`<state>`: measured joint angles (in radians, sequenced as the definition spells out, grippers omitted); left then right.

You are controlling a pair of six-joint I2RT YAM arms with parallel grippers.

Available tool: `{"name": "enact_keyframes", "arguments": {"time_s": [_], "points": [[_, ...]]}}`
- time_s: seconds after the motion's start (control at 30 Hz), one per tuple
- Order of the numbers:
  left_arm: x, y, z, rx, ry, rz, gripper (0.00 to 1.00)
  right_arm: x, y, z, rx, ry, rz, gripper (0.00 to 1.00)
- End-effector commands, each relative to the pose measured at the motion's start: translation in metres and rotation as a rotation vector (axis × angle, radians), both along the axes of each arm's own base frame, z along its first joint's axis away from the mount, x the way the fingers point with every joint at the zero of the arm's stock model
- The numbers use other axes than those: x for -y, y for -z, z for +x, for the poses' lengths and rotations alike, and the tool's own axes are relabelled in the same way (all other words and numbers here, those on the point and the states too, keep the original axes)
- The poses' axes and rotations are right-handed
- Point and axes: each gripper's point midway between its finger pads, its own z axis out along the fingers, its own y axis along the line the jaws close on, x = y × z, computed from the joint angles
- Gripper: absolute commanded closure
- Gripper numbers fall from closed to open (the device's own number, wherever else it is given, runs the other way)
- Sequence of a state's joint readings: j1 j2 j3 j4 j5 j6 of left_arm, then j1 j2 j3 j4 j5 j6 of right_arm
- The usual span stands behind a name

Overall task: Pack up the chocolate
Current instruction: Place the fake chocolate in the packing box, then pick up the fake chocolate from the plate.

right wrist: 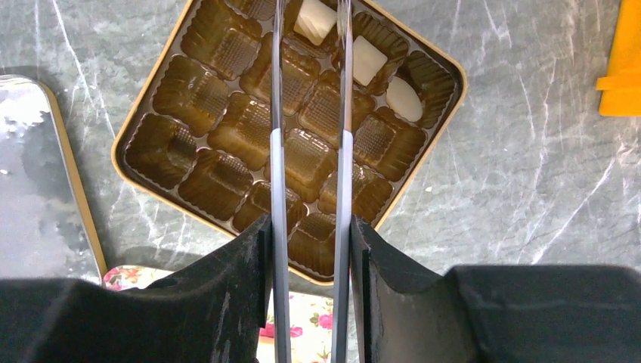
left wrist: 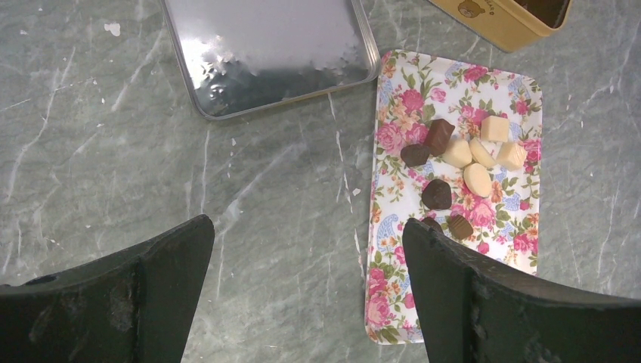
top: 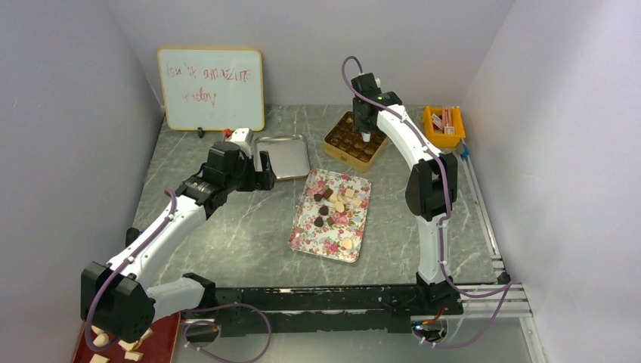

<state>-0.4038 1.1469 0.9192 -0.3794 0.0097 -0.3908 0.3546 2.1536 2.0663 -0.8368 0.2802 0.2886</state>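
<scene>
The step in hand looks like seating a cream chocolate (right wrist: 315,20) in a cavity of the gold chocolate box (right wrist: 219,53). The piece sits between the tips of the right fingers (right wrist: 344,113), which stand narrowly apart directly over the box, though I cannot tell whether they pinch it or it lies free in its cup. To do this well, part the fingers only slightly, so the blades miss the two cream pieces (right wrist: 368,59) just to their right, then lift straight up so nothing drags out. The left fingers (left wrist: 143,295) are spread wide and empty above bare surface, with the floral tray (left wrist: 453,76) and the unpacked chocolates (left wrist: 437,193) just ahead and to their right, a fair next pick.
</scene>
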Motion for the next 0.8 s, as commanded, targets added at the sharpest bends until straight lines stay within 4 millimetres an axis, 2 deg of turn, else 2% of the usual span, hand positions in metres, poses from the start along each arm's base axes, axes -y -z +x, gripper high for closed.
{"name": "enact_keyframes", "arguments": {"time_s": [0.0,0.17,0.33,0.47,0.6,0.63,0.77], "points": [[0.003,-0.007,0.004,0.025,-0.014,-0.024,0.00,0.004,-0.021,0.011,0.074,0.007,0.011,0.59],[0.004,-0.009,0.005,0.026,-0.012,-0.030,0.00,0.005,-0.026,0.010,0.089,0.008,0.015,0.59],[0.004,-0.008,0.005,0.025,-0.013,-0.028,0.00,0.007,-0.052,0.011,0.141,0.003,0.021,0.64],[0.005,-0.007,0.003,0.023,-0.012,-0.031,0.00,0.008,-0.071,0.004,0.163,0.003,0.031,0.68],[0.005,-0.006,0.002,0.020,-0.010,-0.029,0.00,0.007,-0.083,-0.015,0.174,-0.014,0.029,0.68],[0.005,-0.005,0.001,0.018,-0.009,-0.027,0.00,0.006,-0.091,-0.023,0.184,-0.024,0.032,0.68],[0.005,-0.004,0.000,0.018,-0.007,-0.027,0.00,0.000,-0.093,-0.058,0.159,-0.067,0.018,0.68]]}}
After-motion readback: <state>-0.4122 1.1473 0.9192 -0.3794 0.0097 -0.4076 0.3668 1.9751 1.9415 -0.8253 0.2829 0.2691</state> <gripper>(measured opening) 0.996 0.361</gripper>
